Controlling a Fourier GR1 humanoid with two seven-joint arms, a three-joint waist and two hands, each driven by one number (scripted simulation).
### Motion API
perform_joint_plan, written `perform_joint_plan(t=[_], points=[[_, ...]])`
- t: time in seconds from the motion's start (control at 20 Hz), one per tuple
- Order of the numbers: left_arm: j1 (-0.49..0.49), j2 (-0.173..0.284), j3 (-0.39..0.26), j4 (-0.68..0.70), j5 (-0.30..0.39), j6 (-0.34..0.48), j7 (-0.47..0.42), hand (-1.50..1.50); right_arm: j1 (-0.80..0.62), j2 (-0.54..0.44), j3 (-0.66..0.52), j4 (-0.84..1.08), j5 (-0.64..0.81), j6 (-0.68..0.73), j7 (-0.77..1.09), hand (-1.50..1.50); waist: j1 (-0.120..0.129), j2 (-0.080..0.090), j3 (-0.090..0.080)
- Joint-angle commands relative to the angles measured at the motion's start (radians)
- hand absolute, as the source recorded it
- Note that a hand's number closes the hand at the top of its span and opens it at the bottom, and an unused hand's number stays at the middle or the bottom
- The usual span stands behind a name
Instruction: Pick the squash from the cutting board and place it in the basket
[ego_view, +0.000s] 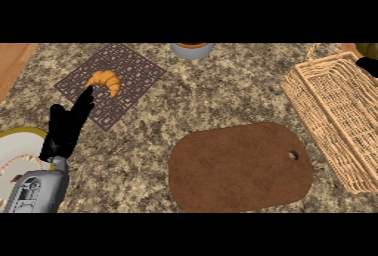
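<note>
Head view shows the brown cutting board (240, 170) bare at lower centre, the left hand (68, 131) resting with fingers straight, and the right hand (367, 65) at the upper right edge above the wicker basket (336, 117), possibly holding the squash, so release low.

Granite-pattern table (214, 95). Brown cutting board (240, 167) at centre-bottom, rounded corners, small hole near its right edge, nothing on it. Wicker basket (336, 117) at right, tilted in view, running from top right toward lower right. Left hand (70, 127) at left, black fingers straight, pointing up toward a dark mesh mat (111, 85); an orange croissant (107, 81) lies on the mat, fingertips just beside it. Grey forearm (37, 190) below. White plate with yellow rim (22, 150) at left edge, partly behind the arm. Grey round container (192, 50) at top edge, cut off. Dark shape at top right corner beside the basket, cannot tell what it is.
</note>
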Motion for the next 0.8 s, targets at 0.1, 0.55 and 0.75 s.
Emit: perform_joint_plan(t=[0.1, 0.55, 0.75], points=[[-0.040, 0.005, 0.020, 0.039, 0.004, -0.007, -0.011, 0.00, 0.109, -0.137, -0.097, 0.155, 0.039, -0.071, -0.231, 1.50, 0.002, 0.002, 0.001], [0.000, 0.002, 0.016, 0.029, -0.016, -0.018, -0.024, 0.00, 0.194, -0.187, -0.135, 0.325, 0.020, -0.139, -0.520, 1.50, 0.004, 0.000, 0.000], [-0.012, -0.007, 0.009, -0.039, -0.009, -0.017, 0.043, 0.00, 0.261, -0.219, -0.143, 0.456, 0.061, -0.220, -0.675, 1.50, 0.007, 0.001, 0.001]])
